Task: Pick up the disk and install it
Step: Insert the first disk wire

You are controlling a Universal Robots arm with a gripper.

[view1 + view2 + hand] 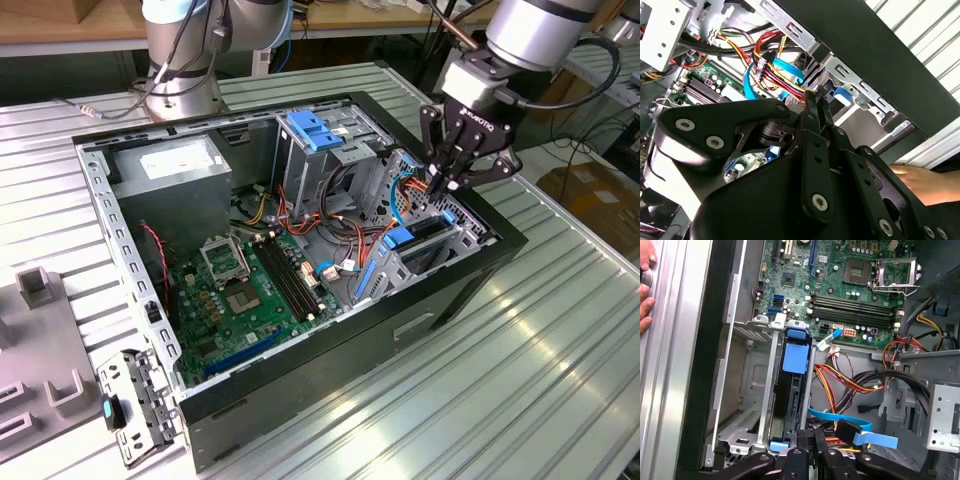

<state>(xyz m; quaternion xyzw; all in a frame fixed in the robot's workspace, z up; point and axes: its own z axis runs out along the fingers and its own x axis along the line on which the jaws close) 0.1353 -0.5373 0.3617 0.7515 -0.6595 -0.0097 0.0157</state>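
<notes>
In the exterior view the gripper (pixel 452 183) is hanging over the far right corner of the open computer case (pixel 300 400), its black fingers drawn together to a point just above the drive cage (pixel 425 245) at the exterior view's right; white lettering is showing on the gripper's body, and I am leaving it unread; the disk (pixel 412 238) is sitting edge-up in that cage, its blue rail ends showing at the top; the grey power supply (pixel 175 175) with a white sticker is lying at the case's far left corner; the motherboard (pixel 245 300) is lying on the case floor; a light-blue bracket (pixel 315 130) is standing on the rear bay; the ribbed metal table (pixel 540 350) is lying bare around the case's right wall.

In the second wrist view the fingers (pixel 815 102) are pressing on something thin between them, tips close to a blue tab (pixel 842 95) at the cage edge; bundled cables (pixel 767 60) are crowding the side toward the board; a person's hand (pixel 920 180) is resting outside the case wall.

In the first wrist view the disk (pixel 792 390) is standing seated between the cage's metal walls, blue rail (pixel 796 357) along its upper edge; a flat blue cable (pixel 860 427) is lying just beside it; fingertips of a hand (pixel 646 290) are touching the table outside the case.
</notes>
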